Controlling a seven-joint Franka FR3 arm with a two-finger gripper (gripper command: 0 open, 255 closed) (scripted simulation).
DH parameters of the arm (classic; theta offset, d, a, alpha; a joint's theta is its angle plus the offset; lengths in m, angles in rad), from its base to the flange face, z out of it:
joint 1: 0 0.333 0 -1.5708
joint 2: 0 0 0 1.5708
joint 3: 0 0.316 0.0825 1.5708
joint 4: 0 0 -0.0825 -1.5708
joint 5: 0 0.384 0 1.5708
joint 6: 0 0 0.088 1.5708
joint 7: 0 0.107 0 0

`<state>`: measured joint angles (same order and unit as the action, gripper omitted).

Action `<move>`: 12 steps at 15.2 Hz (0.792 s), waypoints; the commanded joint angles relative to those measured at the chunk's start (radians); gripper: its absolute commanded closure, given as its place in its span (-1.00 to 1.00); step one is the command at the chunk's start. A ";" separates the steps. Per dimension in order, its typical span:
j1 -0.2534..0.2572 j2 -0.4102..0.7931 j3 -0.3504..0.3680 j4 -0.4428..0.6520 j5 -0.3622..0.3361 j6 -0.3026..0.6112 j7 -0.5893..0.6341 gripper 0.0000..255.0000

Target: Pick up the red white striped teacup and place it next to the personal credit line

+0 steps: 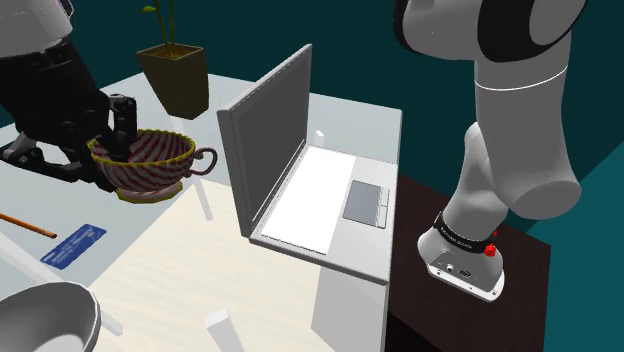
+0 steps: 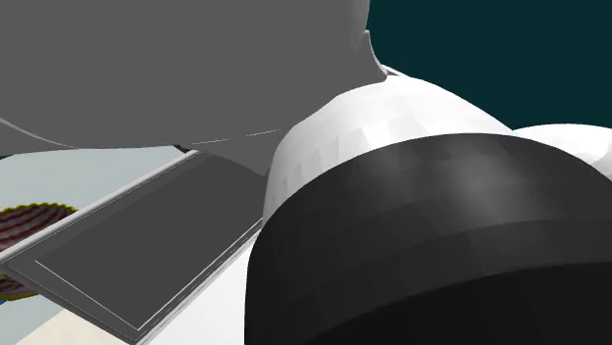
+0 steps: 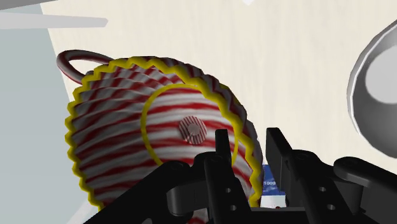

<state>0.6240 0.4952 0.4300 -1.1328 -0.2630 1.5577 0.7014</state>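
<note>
The teacup (image 1: 150, 160) has red and white stripes, a wavy yellow rim and a loop handle that points toward the laptop. My gripper (image 1: 118, 140) is shut on its rim on the side away from the handle and holds it above the cream tabletop. In the wrist view one finger (image 3: 222, 156) is inside the teacup (image 3: 153, 133) and the other outside, with my gripper (image 3: 249, 149) pinching the wall. The blue card (image 1: 75, 245) lies flat on the table below and in front of the cup; a corner of the card (image 3: 268, 182) peeks out past the fingers.
An open grey laptop (image 1: 300, 175) stands just beyond the cup's handle. A grey bowl (image 1: 45, 315) sits near the card. An orange pencil (image 1: 25, 225) lies near the card. A potted plant (image 1: 175, 75) is at the back.
</note>
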 commanded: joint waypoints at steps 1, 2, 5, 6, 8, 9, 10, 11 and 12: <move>-0.004 -0.006 0.001 -0.036 0.001 0.031 0.006 1.00; -0.008 -0.009 0.001 -0.055 0.003 0.047 0.007 1.00; -0.016 -0.017 0.001 -0.108 0.005 0.092 0.011 1.00; -0.019 -0.018 0.001 -0.124 0.005 0.106 0.013 1.00; -0.023 -0.021 0.000 -0.155 0.005 0.134 0.015 1.00; -0.025 -0.022 0.000 -0.170 0.005 0.148 0.017 1.00; -0.027 -0.022 0.000 -0.184 0.005 0.161 0.018 1.00; -0.029 -0.022 -0.001 -0.198 0.004 0.175 0.020 1.00; -0.030 -0.022 -0.001 -0.212 0.004 0.188 0.022 1.00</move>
<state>0.5941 0.4717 0.4294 -1.3347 -0.2580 1.7335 0.7212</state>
